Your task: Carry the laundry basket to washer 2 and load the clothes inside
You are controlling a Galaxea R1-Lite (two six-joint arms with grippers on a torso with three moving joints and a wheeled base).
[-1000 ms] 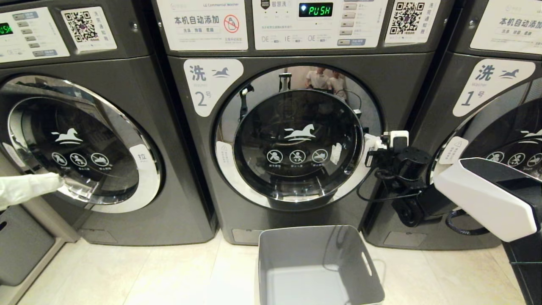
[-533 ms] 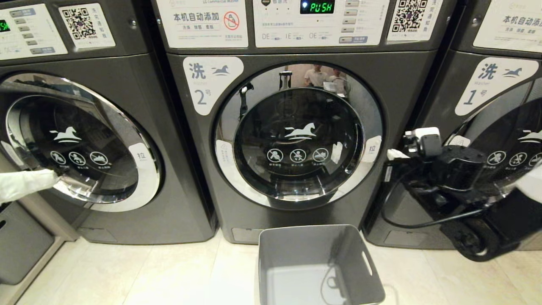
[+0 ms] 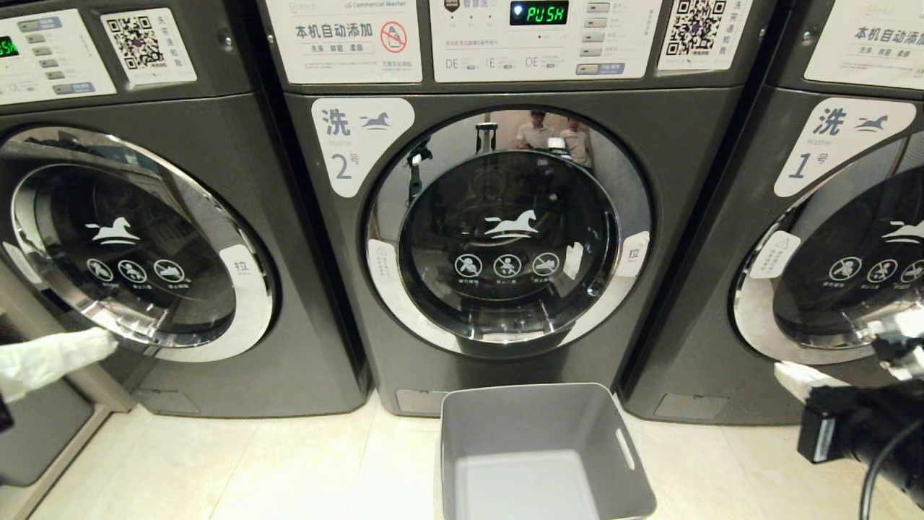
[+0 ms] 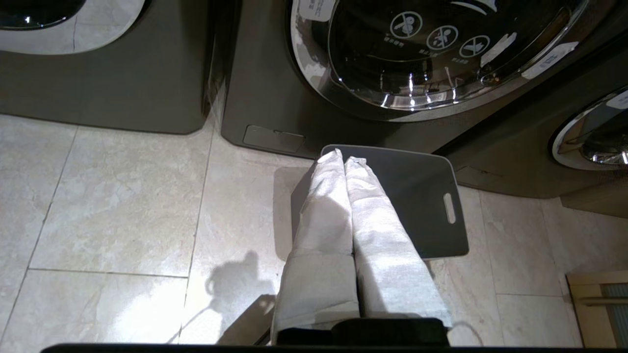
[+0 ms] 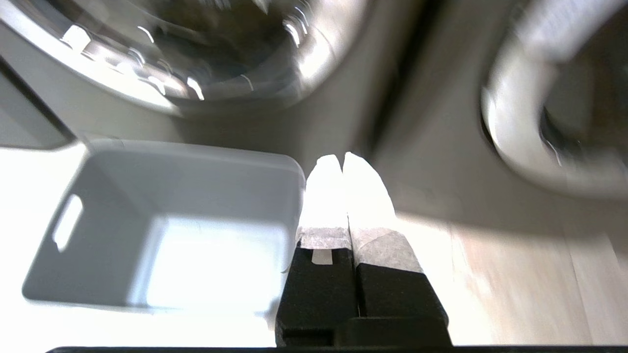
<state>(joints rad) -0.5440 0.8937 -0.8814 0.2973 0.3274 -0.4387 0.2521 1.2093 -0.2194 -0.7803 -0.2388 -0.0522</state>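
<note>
Since the earlier head frames, the right gripper [image 3: 794,375] has swung from washer 2's [image 3: 505,231] door edge down to the lower right corner, in front of washer 1 [image 3: 830,217].

Head view: washer 2's door is shut at frame centre; the basket [image 3: 538,404] sits on the floor directly below it and looks empty, with no clothes visible anywhere. The left gripper [image 3: 101,343] hangs at the left edge before the third washer [image 3: 144,238].

Left wrist view: the left gripper [image 4: 343,159] is clenched on nothing, fingertips over the basket's [image 4: 431,215] far rim.

Right wrist view: blurred; the right gripper [image 5: 341,159] is pressed closed and empty, just beside the basket's [image 5: 122,186] corner. Of the two, it looks nearer the door's right edge, up and to its left in the head frame.
</note>
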